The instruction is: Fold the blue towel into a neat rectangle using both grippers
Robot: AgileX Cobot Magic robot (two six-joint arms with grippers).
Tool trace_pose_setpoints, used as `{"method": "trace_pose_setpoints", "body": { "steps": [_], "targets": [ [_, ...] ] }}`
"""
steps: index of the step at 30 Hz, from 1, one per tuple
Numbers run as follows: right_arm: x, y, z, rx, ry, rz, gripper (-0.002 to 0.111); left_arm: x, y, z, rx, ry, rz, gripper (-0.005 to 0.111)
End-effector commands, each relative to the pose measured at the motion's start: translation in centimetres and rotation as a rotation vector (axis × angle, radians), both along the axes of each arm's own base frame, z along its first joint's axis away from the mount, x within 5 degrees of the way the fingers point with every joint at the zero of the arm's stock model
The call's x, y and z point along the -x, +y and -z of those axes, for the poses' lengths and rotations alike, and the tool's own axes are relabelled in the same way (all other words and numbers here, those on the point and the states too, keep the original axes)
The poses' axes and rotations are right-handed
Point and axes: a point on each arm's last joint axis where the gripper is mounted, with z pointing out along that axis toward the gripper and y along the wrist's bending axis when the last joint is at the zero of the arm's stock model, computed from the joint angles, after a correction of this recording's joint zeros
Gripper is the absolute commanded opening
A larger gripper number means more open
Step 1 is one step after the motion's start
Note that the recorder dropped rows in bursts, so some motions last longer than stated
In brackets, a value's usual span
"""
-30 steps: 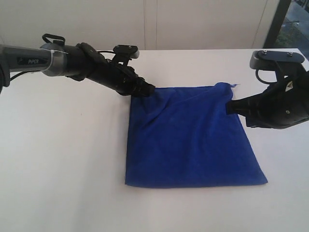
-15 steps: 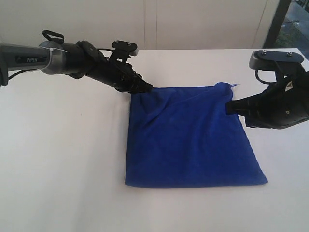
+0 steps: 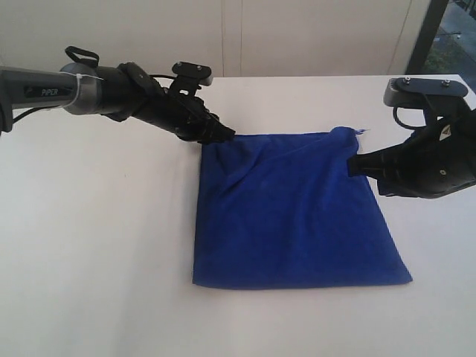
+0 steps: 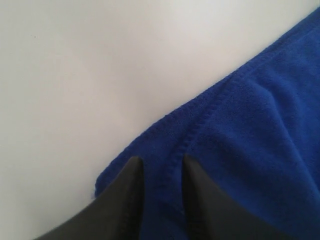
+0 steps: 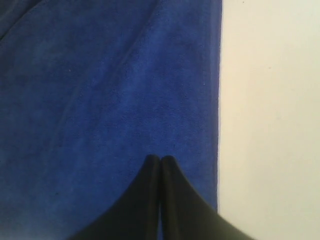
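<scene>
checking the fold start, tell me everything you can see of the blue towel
The blue towel is a deep blue, fuzzy, roughly square cloth with a stitched hem, spread unfolded on the white table, creased near its far edge. The left gripper straddles its far left corner, fingers apart; a clamp is unclear. The right gripper, shut, hovers above the cloth near its right edge; the far right corner humps up.

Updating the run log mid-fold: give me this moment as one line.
blue towel: spread, unfolded | left fingers: astride far-left corner hem, grip unclear | right fingers: shut, hovering above right edge
</scene>
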Motion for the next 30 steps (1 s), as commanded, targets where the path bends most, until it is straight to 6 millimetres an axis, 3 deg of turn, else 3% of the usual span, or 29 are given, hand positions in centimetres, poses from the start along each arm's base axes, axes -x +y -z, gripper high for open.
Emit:
{"method": "trace_pose_setpoints", "body": {
  "steps": [1, 18, 20, 26, 30],
  "targets": [
    [-0.11, -0.01, -0.38, 0.005, -0.025, -0.008, 0.000, 0.32, -0.28, -0.17, 0.012, 0.024, 0.021, 0.034],
    [-0.14, -0.01, -0.40, 0.006, -0.029, -0.009, 0.000, 0.35, -0.31, 0.30, 0.009, 0.037, 0.025, 0.032],
    [-0.14, -0.01, -0.40, 0.006, -0.029, -0.009, 0.000, 0.35, -0.31, 0.38, 0.008, 0.039, 0.025, 0.028],
    [-0.14, -0.01, -0.40, 0.006, -0.029, -0.009, 0.000, 0.35, -0.31, 0.38, -0.006, 0.021, 0.046, 0.000],
    [-0.14, 0.01, -0.40, 0.003, -0.029, -0.008, 0.000, 0.35, -0.31, 0.38, -0.015, 0.010, 0.058, 0.000]
  ]
}}
